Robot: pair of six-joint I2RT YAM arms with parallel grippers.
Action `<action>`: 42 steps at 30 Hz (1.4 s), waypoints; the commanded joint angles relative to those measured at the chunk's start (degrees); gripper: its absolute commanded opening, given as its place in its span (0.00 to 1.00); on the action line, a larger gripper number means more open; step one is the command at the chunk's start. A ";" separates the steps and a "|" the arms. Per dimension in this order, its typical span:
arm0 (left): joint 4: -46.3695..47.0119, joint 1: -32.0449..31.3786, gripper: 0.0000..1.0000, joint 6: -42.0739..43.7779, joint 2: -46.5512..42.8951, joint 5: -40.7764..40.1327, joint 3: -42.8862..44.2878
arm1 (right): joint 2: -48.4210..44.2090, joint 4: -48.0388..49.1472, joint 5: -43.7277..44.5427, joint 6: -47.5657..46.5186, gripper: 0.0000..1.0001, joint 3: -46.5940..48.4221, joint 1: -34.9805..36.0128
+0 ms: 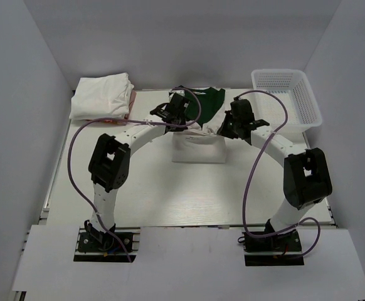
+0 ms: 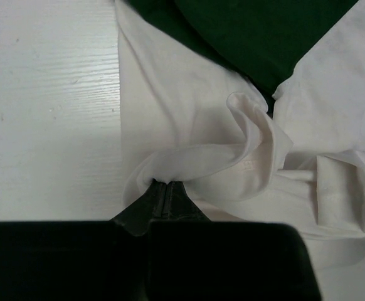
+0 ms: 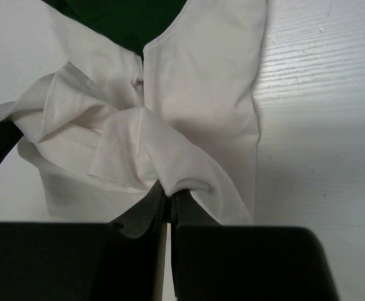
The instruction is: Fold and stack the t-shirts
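Observation:
A cream-white t-shirt with dark green parts point(image 1: 198, 150) lies partly folded at the table's middle back, its green cloth point(image 1: 209, 100) toward the far edge. My left gripper point(image 1: 181, 123) is shut on a bunched fold of its white cloth point(image 2: 170, 106), the cloth puckered at the fingertips of that gripper point(image 2: 163, 184). My right gripper point(image 1: 224, 129) is shut on the other bunched edge point(image 3: 195, 106), pinched at the tips of that gripper point(image 3: 170, 191). A stack of folded white t-shirts point(image 1: 102, 95) sits at the back left, with an orange-pink edge point(image 1: 132, 104) showing at its right side.
A white plastic lattice basket point(image 1: 286, 94) stands at the back right corner. The white table point(image 1: 170, 194) is walled in by grey panels on the left, right and back. Purple cables loop over both arms.

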 commanded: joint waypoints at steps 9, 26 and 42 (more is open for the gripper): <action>7.54 3.34 0.00 6.85 7.23 1.35 8.71 | 9.36 3.22 -1.41 -3.97 0.08 9.60 -2.92; 3.58 5.54 1.00 -0.44 -7.23 7.06 -8.64 | 2.96 6.19 -18.44 -10.47 0.90 2.59 -3.02; 3.24 5.54 1.00 -3.35 -16.93 12.16 -25.47 | 26.94 11.99 -16.26 -13.20 0.90 22.87 -3.19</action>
